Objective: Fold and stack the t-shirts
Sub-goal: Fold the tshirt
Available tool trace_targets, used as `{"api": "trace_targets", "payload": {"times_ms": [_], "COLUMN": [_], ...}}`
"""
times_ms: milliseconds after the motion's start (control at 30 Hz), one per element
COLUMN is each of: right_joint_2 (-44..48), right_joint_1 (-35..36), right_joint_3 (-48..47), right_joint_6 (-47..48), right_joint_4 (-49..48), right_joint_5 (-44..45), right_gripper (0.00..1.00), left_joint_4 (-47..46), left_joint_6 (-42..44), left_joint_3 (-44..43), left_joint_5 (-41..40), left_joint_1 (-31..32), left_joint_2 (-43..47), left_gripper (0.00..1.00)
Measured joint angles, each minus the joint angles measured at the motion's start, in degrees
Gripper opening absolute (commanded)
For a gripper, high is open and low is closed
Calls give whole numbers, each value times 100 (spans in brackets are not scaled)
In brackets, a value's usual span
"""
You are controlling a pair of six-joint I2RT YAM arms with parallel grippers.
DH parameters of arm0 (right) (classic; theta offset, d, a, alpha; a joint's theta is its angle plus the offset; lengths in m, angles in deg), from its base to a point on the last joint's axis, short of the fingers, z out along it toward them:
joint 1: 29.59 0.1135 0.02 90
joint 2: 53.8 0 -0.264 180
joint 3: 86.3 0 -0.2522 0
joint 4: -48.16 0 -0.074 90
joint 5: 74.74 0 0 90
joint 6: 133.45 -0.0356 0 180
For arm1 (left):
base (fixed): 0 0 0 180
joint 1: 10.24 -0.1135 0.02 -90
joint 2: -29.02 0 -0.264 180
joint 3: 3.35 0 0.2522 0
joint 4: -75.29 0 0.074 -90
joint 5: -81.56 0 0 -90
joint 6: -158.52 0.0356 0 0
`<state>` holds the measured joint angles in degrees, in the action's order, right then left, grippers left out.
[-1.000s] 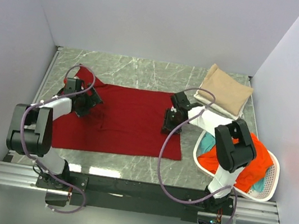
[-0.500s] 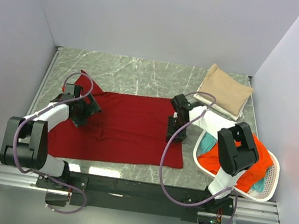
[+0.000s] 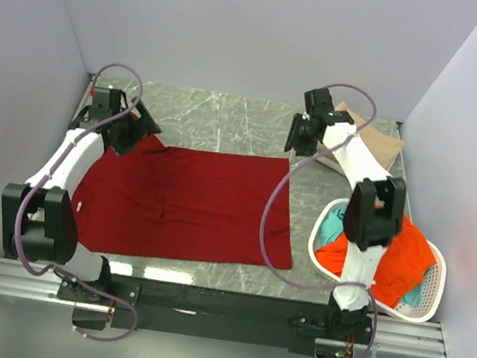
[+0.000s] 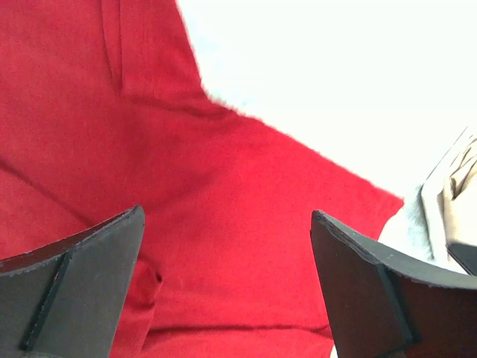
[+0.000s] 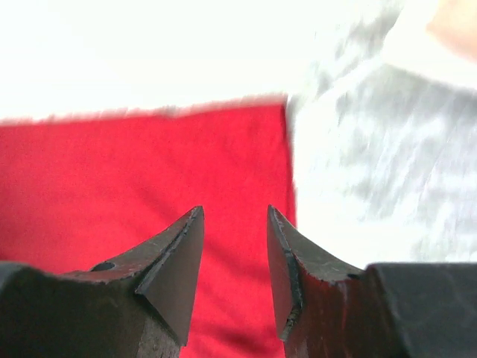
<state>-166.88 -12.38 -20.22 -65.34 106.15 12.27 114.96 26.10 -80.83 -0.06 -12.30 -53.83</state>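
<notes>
A dark red t-shirt [image 3: 185, 198] lies spread flat on the marble table; it also fills the left wrist view [image 4: 223, 149] and shows in the right wrist view [image 5: 134, 171]. My left gripper [image 3: 128, 130] hovers over the shirt's far left sleeve, jaws wide open and empty [image 4: 226, 215]. My right gripper [image 3: 297, 143] hovers above the shirt's far right corner, jaws open and empty [image 5: 235, 210]. A folded tan t-shirt [image 3: 367, 143] lies at the back right. An orange-red t-shirt [image 3: 394, 258] and a teal one [image 3: 333, 226] lie in the basket.
The white oval laundry basket [image 3: 435, 283] stands at the right near edge, beside the right arm's base. White walls close in the table on the left, back and right. Bare marble [image 3: 221, 117] shows behind the red shirt.
Both grippers have lifted off the red shirt and moved toward the far side, the left to the far left sleeve, the right to the far right corner. The shirt has shifted slightly nearer.
</notes>
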Motion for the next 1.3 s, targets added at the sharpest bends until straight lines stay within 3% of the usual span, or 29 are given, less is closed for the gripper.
{"api": "trace_targets", "payload": {"times_ms": [233, 733, 933, 1067, 1300], "right_joint_2": [-1388, -1801, -1875, -1875, -1838], "right_joint_1": [-48, -103, -114, -116, -129], "right_joint_3": [-680, -678, -702, -702, -601], "right_joint_6": [144, 205, 205, 192, 133], "right_joint_4": [-289, -772, -782, -741, -772], "right_joint_5": [382, 509, 468, 424, 385], "right_gripper": [46, 43, 24, 2, 0], "left_joint_4": [142, 354, 468, 490, 476], "left_joint_6": [201, 407, 507, 636, 772], "left_joint_3": [-562, -1196, -1572, -2087, -2935], "left_joint_5": [199, 455, 308, 63, -254], "left_joint_1": [-214, -385, -385, -398, -452], "left_joint_2": [-459, -1147, -1624, -2216, -3202], "left_gripper": [98, 98, 92, 86, 75]}}
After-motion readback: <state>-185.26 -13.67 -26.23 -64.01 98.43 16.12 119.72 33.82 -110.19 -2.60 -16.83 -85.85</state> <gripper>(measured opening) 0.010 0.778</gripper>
